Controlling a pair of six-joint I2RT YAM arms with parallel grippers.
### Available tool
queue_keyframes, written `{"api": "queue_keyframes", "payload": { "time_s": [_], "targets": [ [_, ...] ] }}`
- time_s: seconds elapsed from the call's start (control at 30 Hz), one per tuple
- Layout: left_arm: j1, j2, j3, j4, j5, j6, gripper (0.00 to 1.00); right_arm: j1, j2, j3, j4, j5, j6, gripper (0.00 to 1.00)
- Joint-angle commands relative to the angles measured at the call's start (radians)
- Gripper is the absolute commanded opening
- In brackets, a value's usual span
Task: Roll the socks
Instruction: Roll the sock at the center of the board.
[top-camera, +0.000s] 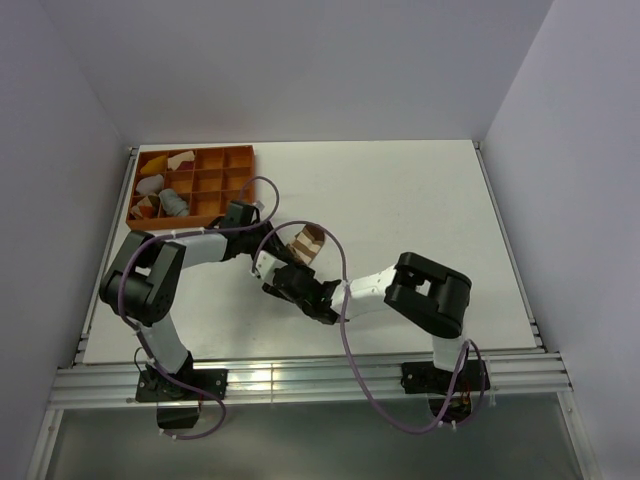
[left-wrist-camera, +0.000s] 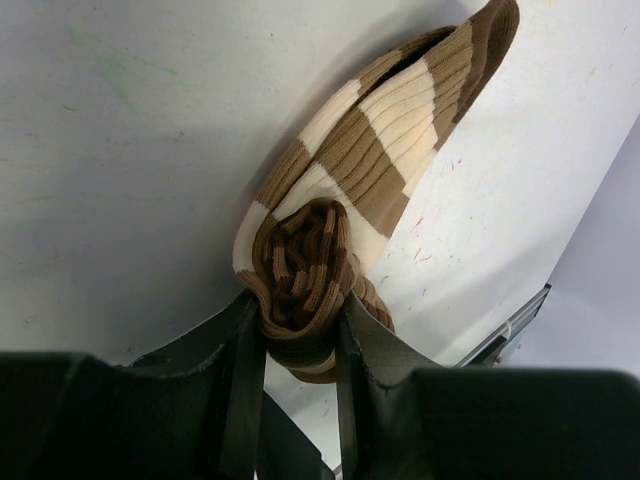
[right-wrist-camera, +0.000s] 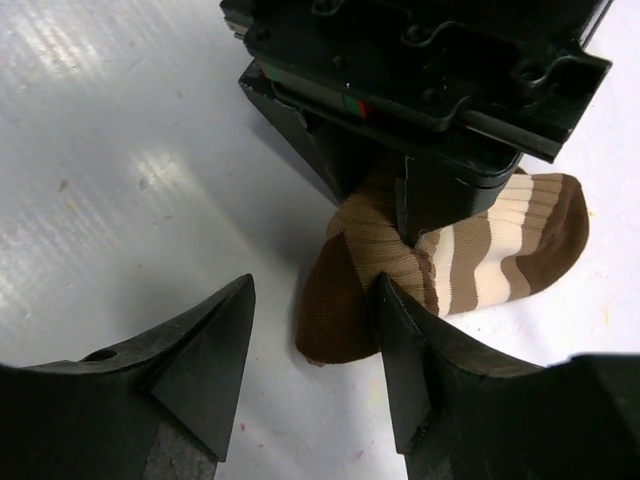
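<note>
— Brown-and-cream striped sock (top-camera: 307, 242): where does it lie?

— Mid-frame on the white table (top-camera: 420, 200) in the top view, half hidden by both arms. Only that view shows the orange tray (top-camera: 240, 150), upper left of the frame.

— What do the wrist views add?

— The left one shows the sock's end coiled into a tight roll. The left gripper (left-wrist-camera: 298, 300) is clamped on that roll, and the rest trails toward the upper right. The right one shows the right gripper (right-wrist-camera: 315, 285) spread wide, holding nothing, one finger just beside the sock's dark end.
</note>
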Motion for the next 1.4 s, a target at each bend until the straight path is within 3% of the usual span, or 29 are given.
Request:
{"api": "queue_keyframes", "payload": {
  "time_s": [0.0,0.1,0.2,0.3,0.33,0.4,0.67,0.8,1.17,1.37],
  "targets": [
    [0.002,0.043,-0.018,-0.1,-0.036,0.036,0.0,-0.002,0.061,0.024,-0.029,0.033,0.008,0.58],
    [0.005,0.034,-0.021,-0.092,-0.019,0.03,0.0,-0.002,0.107,0.041,-0.058,0.061,0.016,0.51],
    [0.011,0.015,-0.025,-0.089,-0.004,0.024,0.0,-0.002,0.134,0.046,-0.081,0.079,0.029,0.38],
    [0.023,-0.008,-0.033,-0.088,0.002,0.021,0.04,-0.005,0.119,0.037,-0.095,0.053,0.046,0.19],
    [0.026,-0.014,-0.035,-0.086,0.001,0.019,0.08,-0.009,0.111,0.037,-0.107,0.038,0.058,0.1],
    [0.04,-0.031,-0.05,-0.074,0.002,0.013,0.15,-0.032,0.087,0.032,-0.124,-0.028,0.072,0.0],
    [0.071,-0.101,-0.088,-0.036,-0.016,-0.018,0.62,-0.104,0.032,0.058,-0.238,-0.264,0.103,0.0],
    [0.083,-0.143,-0.119,-0.006,-0.031,-0.042,0.72,-0.138,0.013,0.08,-0.293,-0.344,0.108,0.0],
    [0.168,-0.301,-0.341,0.208,-0.053,-0.148,0.75,-0.31,0.013,0.251,-0.505,-0.812,0.129,0.0],
    [0.166,-0.266,-0.41,0.414,0.01,-0.18,0.73,-0.371,0.09,0.415,-0.679,-0.958,0.082,0.0]
  ]
}}
